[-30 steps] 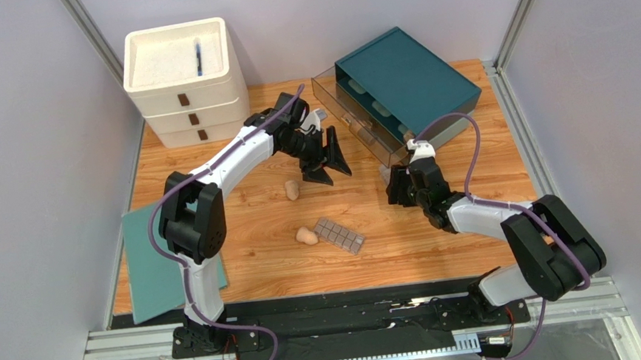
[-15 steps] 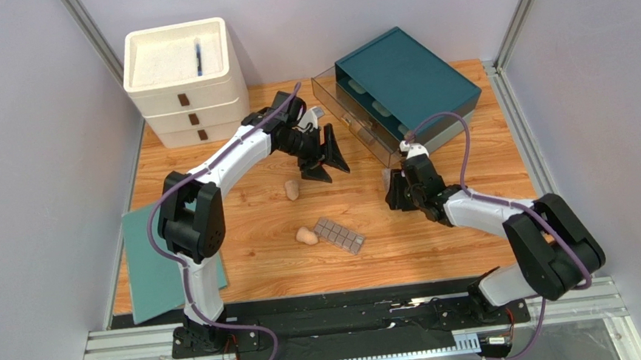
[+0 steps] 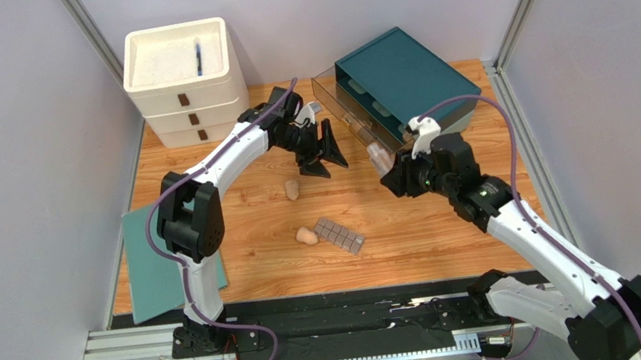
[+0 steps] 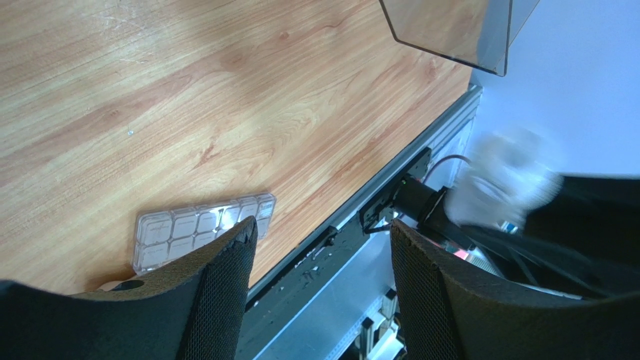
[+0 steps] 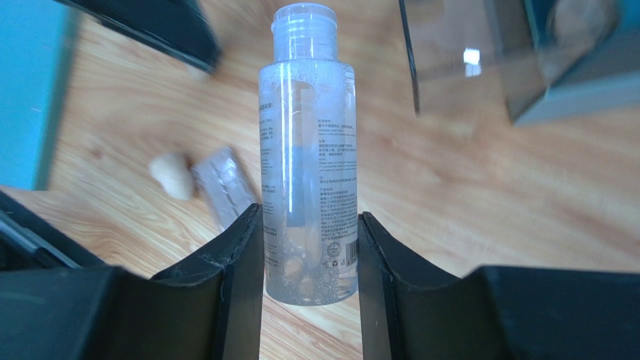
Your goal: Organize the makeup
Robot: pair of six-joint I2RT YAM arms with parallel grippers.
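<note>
Between the jaws of the right gripper sat the clear bottle, clamped at its base, cap toward the open drawer; the left gripper hung apart, empty; stowing seemed underway; next, the bottle needed carrying over the drawer's wall before release.

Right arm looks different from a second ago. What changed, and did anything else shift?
The right tool closed on the clear bottle, and the arm rose, carrying the bottle slightly toward the open clear drawer. The left tool stayed open and hardly moved. The far sponge, near sponge and palette lie where they were.
</note>
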